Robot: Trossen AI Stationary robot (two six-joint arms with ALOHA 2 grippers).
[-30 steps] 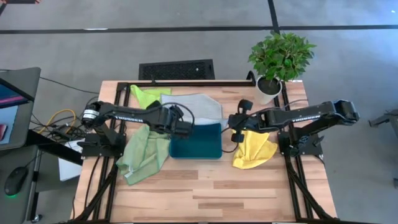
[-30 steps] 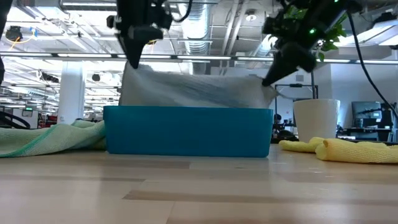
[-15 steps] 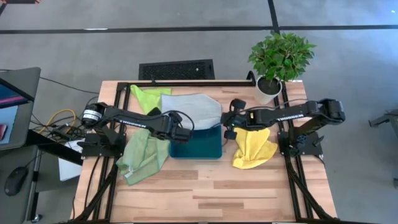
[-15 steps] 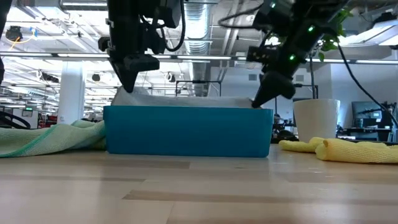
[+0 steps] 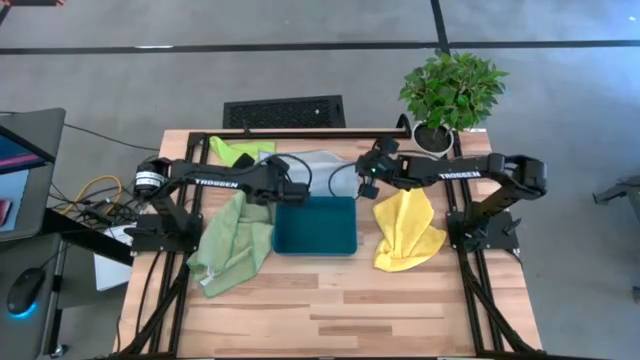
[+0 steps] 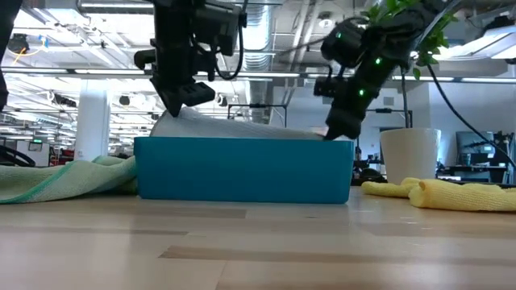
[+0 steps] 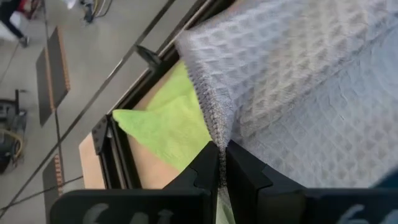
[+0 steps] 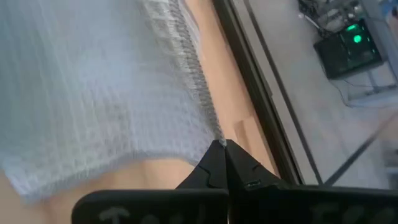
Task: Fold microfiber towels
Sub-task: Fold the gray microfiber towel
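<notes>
A light grey towel [image 5: 322, 164] lies behind the teal tray [image 5: 316, 228], doubled over on itself; in the low view the grey towel [image 6: 242, 129] shows just above the tray's rim [image 6: 242, 143]. My left gripper [image 5: 296, 188] is shut on its left corner and my right gripper [image 5: 362, 181] on its right corner. A lime green towel [image 5: 240, 151] lies flat at the far left. A sage green towel [image 5: 235, 245] lies crumpled left of the tray, and a yellow towel [image 5: 408, 231] right of it. My left gripper pinches the grey towel's hemmed edge [image 7: 213, 133] at a corner between its two fingers, slanting down from the table's left. The cloth runs away from the fingertips over a lower layer, slack. My right gripper pinches the hemmed edge [image 8: 215, 132] at the towel's other corner between its two fingers, slanting down from the table's right. The cloth spreads away from the fingertips toward the tabletop.
A potted plant [image 5: 450, 95] stands at the far right corner. A black rail [image 5: 300, 132] runs along the table's far edge. The near half of the wooden tabletop [image 5: 330, 310] is bare.
Both grippers have gone toward the table's far edge and down, still shut on the grey towel's corners. The held edge, which stood up as a sheet over the tray, has been carried back over the rest of the towel and has sunk to about the tray's rim.
</notes>
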